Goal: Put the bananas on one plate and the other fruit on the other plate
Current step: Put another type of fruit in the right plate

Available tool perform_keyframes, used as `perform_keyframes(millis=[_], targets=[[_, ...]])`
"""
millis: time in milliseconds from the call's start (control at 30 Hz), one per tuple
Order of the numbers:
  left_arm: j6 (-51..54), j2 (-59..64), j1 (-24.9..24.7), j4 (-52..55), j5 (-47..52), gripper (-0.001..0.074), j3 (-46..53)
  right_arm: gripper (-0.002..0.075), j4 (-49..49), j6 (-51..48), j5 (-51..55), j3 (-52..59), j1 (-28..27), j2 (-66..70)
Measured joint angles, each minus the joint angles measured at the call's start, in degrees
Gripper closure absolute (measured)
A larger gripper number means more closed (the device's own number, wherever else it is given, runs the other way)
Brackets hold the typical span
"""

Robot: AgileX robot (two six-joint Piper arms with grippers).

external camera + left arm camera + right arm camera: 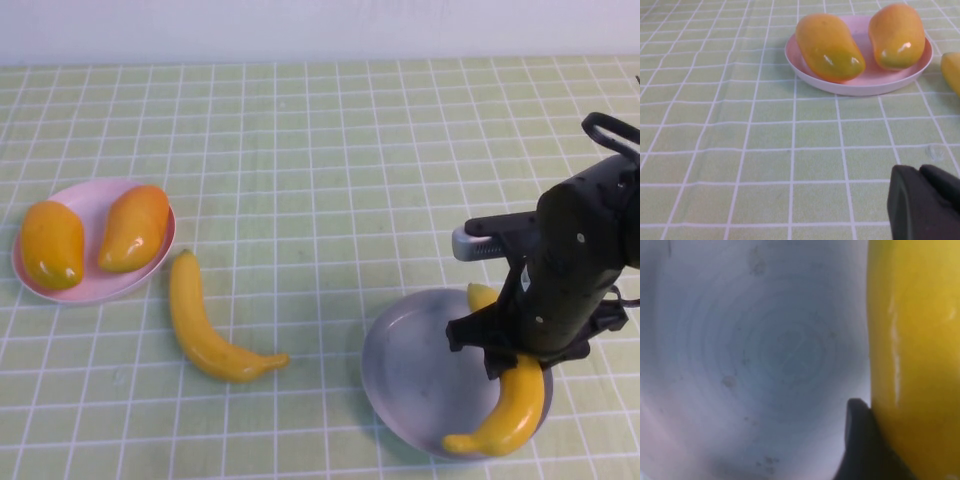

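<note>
Item 1. Tabletop [330,150]: covered by a pale green cloth with a white grid.

Item 2. Pink plate [88,205]: placed at the 9 o'clock side of the high view. Two orange-yellow mango-like fruits are carried on it, side by side: the left fruit [51,244] and the right fruit [133,227]. Both are also seen in the left wrist view, [828,47] and [898,35], resting inside the plate's rim [860,87].

Item 3. Loose banana [208,327]: laid flat on the tabletop just beside the pink plate, at the plate's 4 o'clock, on neither plate. A sliver of it is caught at the edge of the left wrist view [952,70].

Item 4. Grey-blue plate [415,365]: placed at about 5 o'clock in the high view, well apart from the pink plate.

Item 5. Second banana [512,405]: found over the grey-blue plate's 3 o'clock side, directly beneath the right end effector [518,352], which is part open around its middle. In the right wrist view one dark finger [862,445] is seen beside the yellow skin [915,365] with the plate floor [765,355] close behind.

Item 6. Left end effector [925,202]: held low over bare cloth near the pink plate, outside the high view. It is together, with nothing held.
</note>
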Motion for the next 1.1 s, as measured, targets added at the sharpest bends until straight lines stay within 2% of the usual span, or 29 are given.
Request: perform_keyframes(millis=[100,300,433,567,667,900,1100], targets=[[0.0,0.0,0.0,0.0,0.0,0.0738,0.0,0.0401,0.1,0.0,0.1,0.0,-0.1,0.5],[0.0,0.0,0.0,0.0,0.0,0.0738,0.0,0.0239,0.1,0.0,1.4,0.0,-0.2,0.8],[0.0,0.0,0.0,0.0,0.0,0.0738,0.0,0.0204,0.1,0.0,2.1,0.0,-0.3,-0.9],[0.0,0.0,0.0,0.0,0.0,0.0738,0.0,0.0198,-0.1,-0.3,2.7,-2.7,0.7,-3.4],[0.0,0.0,0.0,0.0,0.0,0.0738,0.0,0.0204,-0.2,-4.5,1.5,-7.4,3.2,-3.8],[0.0,0.0,0.0,0.0,0.0,0.0738,0.0,0.0279,5.3,-24.0,-7.1,-21.1,11.2,4.8],[0.0,0.0,0.0,0.0,0.0,0.0738,0.0,0.0283,13.0,-35.5,-5.7,-35.8,15.5,18.8]])
